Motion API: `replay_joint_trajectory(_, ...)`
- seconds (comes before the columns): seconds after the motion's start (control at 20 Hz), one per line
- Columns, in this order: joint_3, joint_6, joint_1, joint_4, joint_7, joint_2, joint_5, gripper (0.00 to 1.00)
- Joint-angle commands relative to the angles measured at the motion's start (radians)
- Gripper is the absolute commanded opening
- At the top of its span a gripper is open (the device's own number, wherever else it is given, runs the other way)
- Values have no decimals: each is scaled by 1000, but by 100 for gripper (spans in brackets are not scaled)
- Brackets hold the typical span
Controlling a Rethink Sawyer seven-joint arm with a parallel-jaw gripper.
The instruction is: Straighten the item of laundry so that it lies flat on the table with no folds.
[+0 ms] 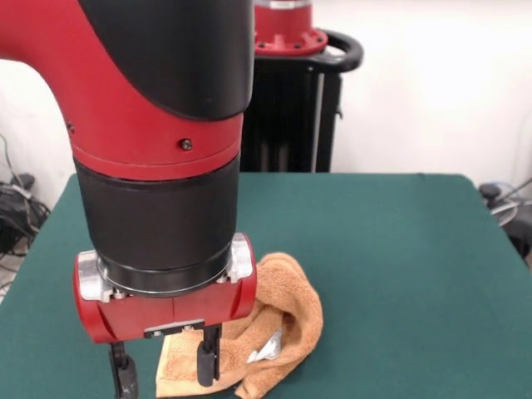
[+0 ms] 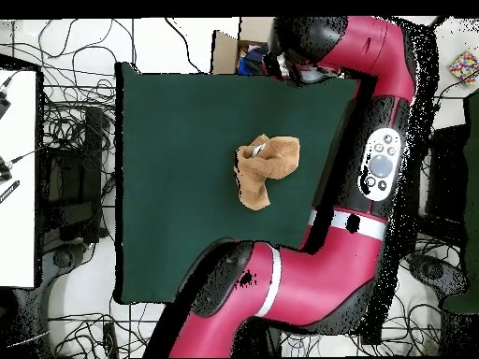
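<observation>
The item of laundry (image 1: 287, 312), an orange-tan terry towel, lies crumpled on the green table (image 1: 399, 249), bunched into a hump with folds and one flatter end. A small white tag (image 1: 268, 347) shows in a fold. In the overhead view the towel (image 2: 267, 170) sits a little right of the middle of the table (image 2: 178, 168). My gripper (image 1: 166, 366) hangs at the lower left of the front view, open, with nothing between its fingers. The finger on the picture's right overlaps the towel's flat end in that view; I cannot tell whether they touch.
The red and black arm (image 2: 374, 159) curves along the table's right side in the overhead view, and its end (image 2: 304, 47) hangs over the far edge. Cables and equipment (image 2: 70, 178) lie on the floor to the left.
</observation>
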Motion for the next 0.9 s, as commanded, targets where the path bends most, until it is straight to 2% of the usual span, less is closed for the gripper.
replay_joint_trajectory(0.05, 42, -110, -15, 266, -177, -36, 14, 100)
replay_joint_trajectory(0.25, 44, -171, -23, 361, -154, -71, 17, 100)
replay_joint_trajectory(0.6, 59, -263, -39, 469, -123, -93, 11, 100)
replay_joint_trajectory(0.9, 64, -232, -52, 457, -157, -94, -2, 100)
